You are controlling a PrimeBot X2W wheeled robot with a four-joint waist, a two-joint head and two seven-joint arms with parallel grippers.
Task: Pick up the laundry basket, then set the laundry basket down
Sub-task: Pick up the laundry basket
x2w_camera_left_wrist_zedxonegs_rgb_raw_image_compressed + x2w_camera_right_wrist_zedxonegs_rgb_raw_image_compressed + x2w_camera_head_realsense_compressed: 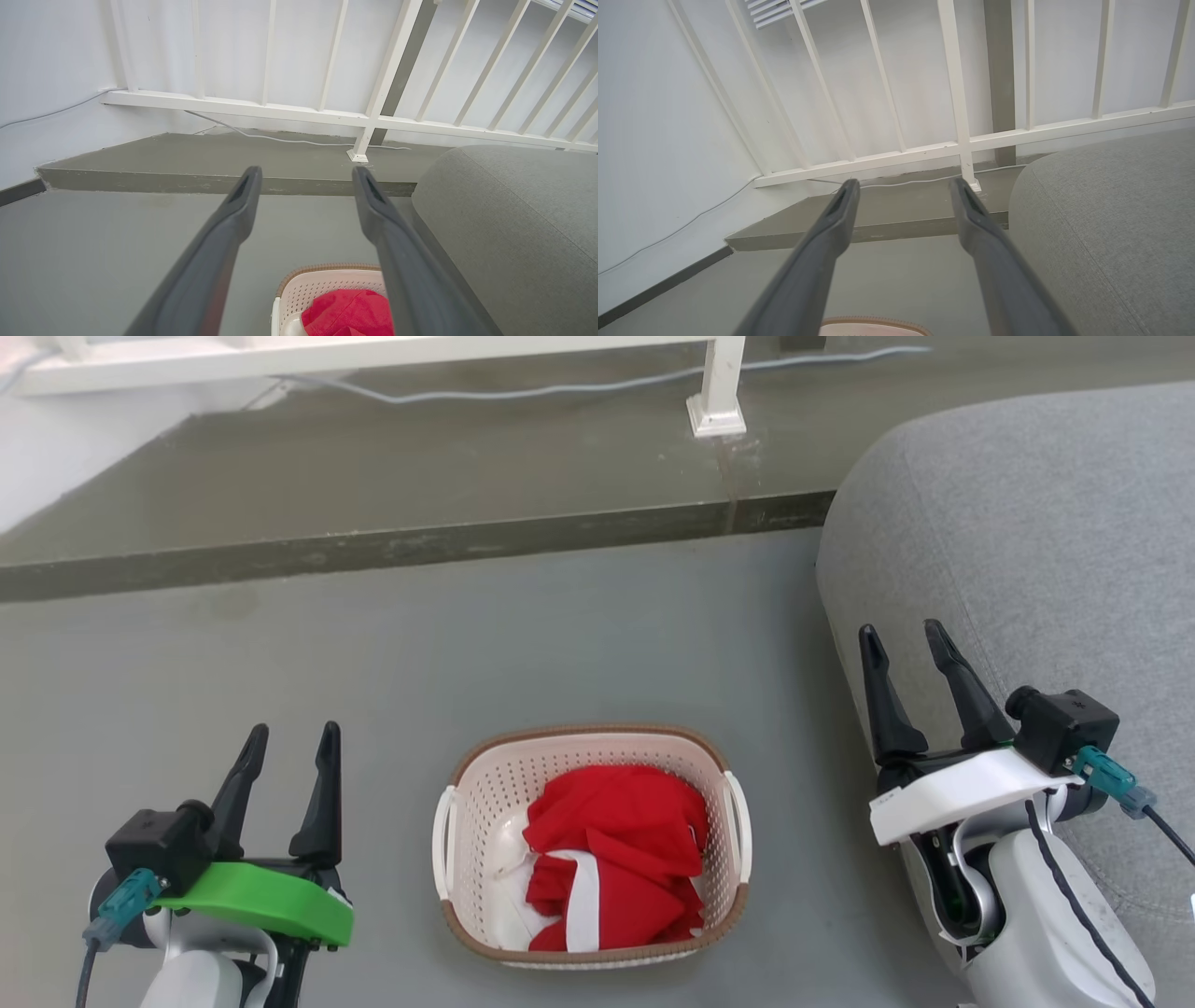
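Laundry basket (495, 793) upright on the grey floor (560, 635), red cloth (621, 840) heaped inside, left claw (292, 731) and right claw (902, 631) either side, clear of it, both with fingers spread and empty, grey sofa (1027, 541) beside the right claw

Upright cream laundry basket (485, 784) on floor

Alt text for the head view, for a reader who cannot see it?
A cream laundry basket holding red and white clothing sits on the grey floor. The left end effector and right end effector, both open, flank it without touching; a grey sofa stands at the right.
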